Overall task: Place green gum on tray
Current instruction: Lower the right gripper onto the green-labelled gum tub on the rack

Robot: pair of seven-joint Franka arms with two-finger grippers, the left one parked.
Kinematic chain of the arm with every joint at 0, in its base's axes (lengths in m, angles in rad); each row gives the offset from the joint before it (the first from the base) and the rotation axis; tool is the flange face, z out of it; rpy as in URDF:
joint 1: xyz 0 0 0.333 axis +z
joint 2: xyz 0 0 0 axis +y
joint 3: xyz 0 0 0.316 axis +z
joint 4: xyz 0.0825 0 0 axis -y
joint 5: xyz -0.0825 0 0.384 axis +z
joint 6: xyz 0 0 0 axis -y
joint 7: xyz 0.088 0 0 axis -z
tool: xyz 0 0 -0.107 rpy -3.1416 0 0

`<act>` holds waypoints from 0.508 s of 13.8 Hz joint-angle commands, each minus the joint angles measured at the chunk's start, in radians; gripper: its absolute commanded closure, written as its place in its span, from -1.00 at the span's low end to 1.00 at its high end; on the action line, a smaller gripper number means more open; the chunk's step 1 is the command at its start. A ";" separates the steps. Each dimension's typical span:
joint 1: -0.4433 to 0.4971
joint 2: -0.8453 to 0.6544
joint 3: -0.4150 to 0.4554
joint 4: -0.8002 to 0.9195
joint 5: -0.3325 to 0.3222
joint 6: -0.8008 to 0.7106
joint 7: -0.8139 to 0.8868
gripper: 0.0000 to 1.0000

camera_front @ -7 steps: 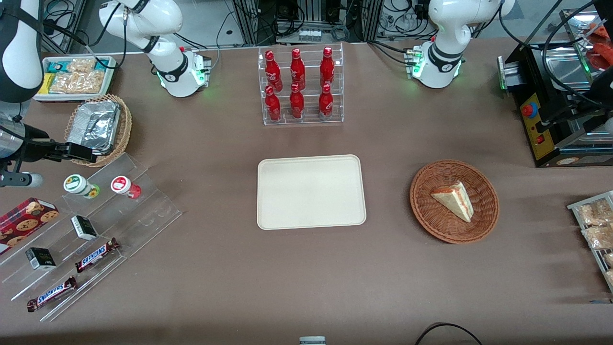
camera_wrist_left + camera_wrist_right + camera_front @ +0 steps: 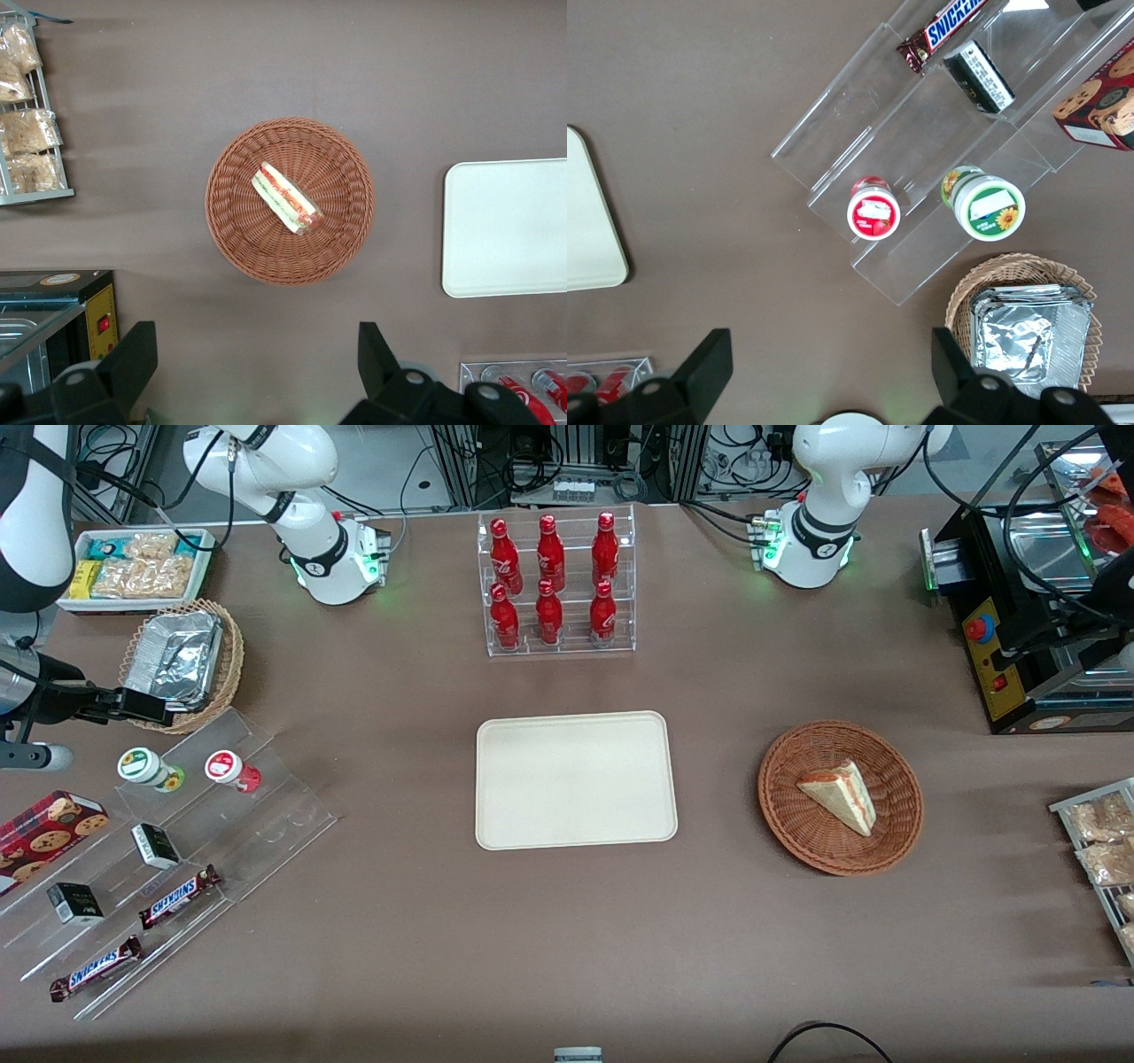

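Note:
The green gum [image 2: 142, 765] [image 2: 990, 206], a small canister with a white lid and a green-and-yellow label, stands on the upper step of a clear acrylic stand [image 2: 266, 815], beside a red-labelled canister [image 2: 226, 767] [image 2: 873, 213]. The cream tray [image 2: 576, 779] [image 2: 589, 221] lies flat at the table's middle with nothing on it. My gripper [image 2: 149, 708] [image 2: 830, 359] hovers above the table, a little farther from the front camera than the green gum, by the wicker basket of foil [image 2: 182, 660]. It is open, with only bare table between its fingers.
The acrylic stand also holds Snickers bars [image 2: 177, 895], small dark boxes [image 2: 155, 845] and a cookie box [image 2: 49, 825]. A rack of red bottles [image 2: 554, 584] stands farther back than the tray. A wicker basket with a sandwich [image 2: 840, 797] lies toward the parked arm's end.
My gripper and arm have shifted slightly toward the working arm's end of the table. The objects have not moved.

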State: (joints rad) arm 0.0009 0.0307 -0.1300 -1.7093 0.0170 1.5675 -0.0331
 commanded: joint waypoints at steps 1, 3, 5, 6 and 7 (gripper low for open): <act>-0.013 0.012 -0.017 -0.039 -0.019 0.034 -0.098 -1.00; -0.047 0.014 -0.020 -0.093 -0.019 0.113 -0.193 -1.00; -0.073 0.011 -0.022 -0.154 -0.023 0.219 -0.304 -1.00; -0.084 0.017 -0.022 -0.161 -0.050 0.239 -0.397 -1.00; -0.102 0.034 -0.022 -0.161 -0.074 0.252 -0.541 -1.00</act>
State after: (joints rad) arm -0.0805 0.0610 -0.1541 -1.8494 -0.0129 1.7796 -0.4034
